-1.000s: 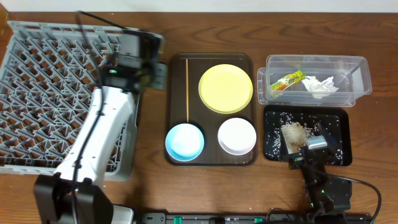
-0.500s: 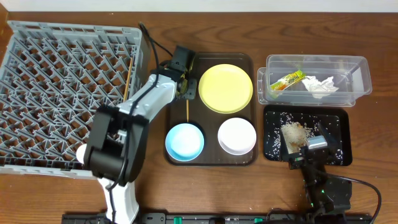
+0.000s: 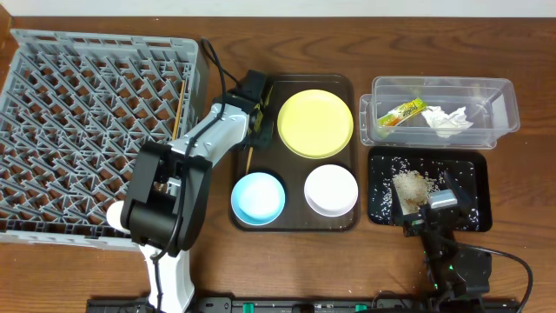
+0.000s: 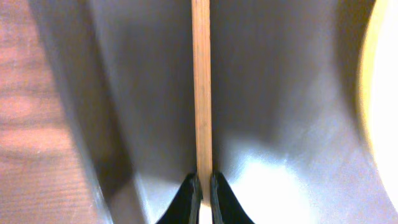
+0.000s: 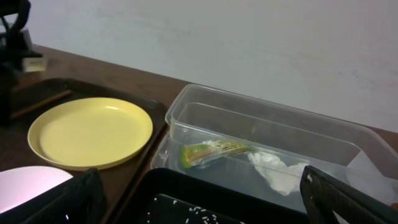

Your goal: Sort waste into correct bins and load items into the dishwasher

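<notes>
My left gripper (image 3: pixel 253 132) is down on the brown tray, shut on a wooden chopstick (image 4: pixel 201 87) that runs straight ahead from the jaws (image 4: pixel 202 190). Another chopstick (image 3: pixel 180 117) lies in the grey dish rack (image 3: pixel 87 113). The yellow plate (image 3: pixel 315 123), blue bowl (image 3: pixel 258 197) and white bowl (image 3: pixel 331 189) sit on the brown tray. A white cup (image 3: pixel 115 214) shows at the rack's front edge. My right gripper (image 3: pixel 430 214) is open and empty over the black tray (image 3: pixel 473 169) with rice (image 3: pixel 410 184). The clear tub (image 3: pixel 504 104) holds the wrapper (image 3: pixel 401 112) and tissue (image 3: pixel 447 119).
The brown serving tray (image 3: pixel 295 222) lies between the rack and the bins. The right wrist view shows the plate (image 5: pixel 90 132), the tub (image 5: pixel 261 118) and the black tray's rim (image 5: pixel 186 186). A cable (image 3: pixel 512 261) trails at the front right.
My left arm swung from the rack's right edge down onto the brown tray and closed on the chopstick, whose near end has shifted left. The right arm has not moved.
</notes>
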Controlling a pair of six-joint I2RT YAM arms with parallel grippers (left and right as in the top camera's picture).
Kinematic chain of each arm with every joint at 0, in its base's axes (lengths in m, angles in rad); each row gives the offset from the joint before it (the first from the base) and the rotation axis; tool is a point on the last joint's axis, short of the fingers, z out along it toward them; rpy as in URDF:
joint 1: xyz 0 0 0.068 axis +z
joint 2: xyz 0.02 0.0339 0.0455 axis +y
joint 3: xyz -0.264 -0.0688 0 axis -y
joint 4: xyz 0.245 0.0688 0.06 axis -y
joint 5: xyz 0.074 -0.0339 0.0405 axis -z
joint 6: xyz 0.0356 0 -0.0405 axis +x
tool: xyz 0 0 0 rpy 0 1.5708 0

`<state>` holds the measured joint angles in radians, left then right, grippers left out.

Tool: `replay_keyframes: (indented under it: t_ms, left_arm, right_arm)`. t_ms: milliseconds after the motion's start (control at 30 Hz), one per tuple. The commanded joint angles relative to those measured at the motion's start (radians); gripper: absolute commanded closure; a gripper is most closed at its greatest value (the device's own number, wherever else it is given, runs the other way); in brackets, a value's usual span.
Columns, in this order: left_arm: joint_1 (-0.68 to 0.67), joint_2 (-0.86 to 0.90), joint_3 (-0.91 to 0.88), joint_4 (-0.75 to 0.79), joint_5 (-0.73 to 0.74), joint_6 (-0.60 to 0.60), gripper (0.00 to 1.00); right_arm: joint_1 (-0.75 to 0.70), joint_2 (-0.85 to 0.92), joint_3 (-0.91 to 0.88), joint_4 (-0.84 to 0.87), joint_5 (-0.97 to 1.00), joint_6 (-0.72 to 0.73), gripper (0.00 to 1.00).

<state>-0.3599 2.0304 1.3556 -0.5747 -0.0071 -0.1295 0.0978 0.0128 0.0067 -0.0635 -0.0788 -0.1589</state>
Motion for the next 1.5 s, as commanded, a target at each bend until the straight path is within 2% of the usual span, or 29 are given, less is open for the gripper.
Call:
replay_keyframes:
  t_ms: [0,167,267,367,500,733,767,800,833,900,1033,1100,1200,1333,1467]
  left_arm:
    - [0.016,-0.110,0.074,-0.095,-0.098,0.096,0.94]
    - [0.040,-0.293,0.101,-0.173,-0.386,0.300,0.94]
    - [0.070,-0.352,0.100,-0.207,-0.467,0.328,0.94]
    - [0.121,-0.367,0.099,-0.265,-0.468,0.325,0.93]
    - [0.198,-0.348,0.041,-0.278,-0.385,0.309,0.94]
    - [0.275,-0.292,0.014,-0.255,-0.338,0.309,0.93]
    - [0.277,-0.291,0.014,-0.255,-0.316,0.308,0.83]
    - [0.277,-0.291,0.014,-0.255,-0.291,0.308,0.62]
    - [0.276,-0.293,0.016,-0.255,-0.274,0.307,0.51]
    - [0.265,-0.301,0.026,-0.262,-0.262,0.297,0.44]
    - [0.224,-0.346,0.078,-0.307,-0.262,0.261,0.42]
    - [0.193,-0.386,0.093,-0.316,-0.254,0.193,0.42]
    - [0.136,-0.452,0.094,-0.327,-0.099,0.127,0.43]
    - [0.040,-0.509,0.091,-0.361,0.128,0.088,0.52]
    - [-0.066,-0.506,0.071,-0.377,0.199,0.037,0.52]
  right_arm:
    - [-0.006,-0.001,-0.001,-0.004,-0.001,-0.007,0.01]
    - [-0.006,-0.001,-0.001,-0.004,-0.001,-0.007,0.01]
    - [-0.006,-0.001,-0.001,-0.004,-0.001,-0.007,0.01]
    - [-0.006,-0.001,-0.001,-0.004,-0.001,-0.007,0.01]
    - [-0.006,-0.001,-0.001,-0.004,-0.001,-0.007,0.01]
    - [-0.006,-0.001,-0.001,-0.004,-0.001,-0.007,0.01]
    - [-0.006,-0.001,-0.001,-0.004,-0.001,-0.007,0.01]
    - [-0.006,-0.001,-0.001,-0.004,-0.001,-0.007,0.01]
    - [-0.006,-0.001,-0.001,-0.004,-0.001,-0.007,0.01]
    - [-0.006,-0.001,-0.001,-0.004,-0.001,-0.007,0.01]
    - [-0.006,-0.001,-0.001,-0.004,-0.001,-0.007,0.01]
    - [-0.006,-0.001,-0.001,-0.004,-0.001,-0.007,0.01]
    - [-0.006,-0.001,-0.001,-0.004,-0.001,-0.007,0.01]
    - [-0.006,-0.001,-0.001,-0.004,-0.001,-0.007,0.01]
    - [-0.006,-0.001,-0.001,-0.004,-0.001,-0.007,0.01]
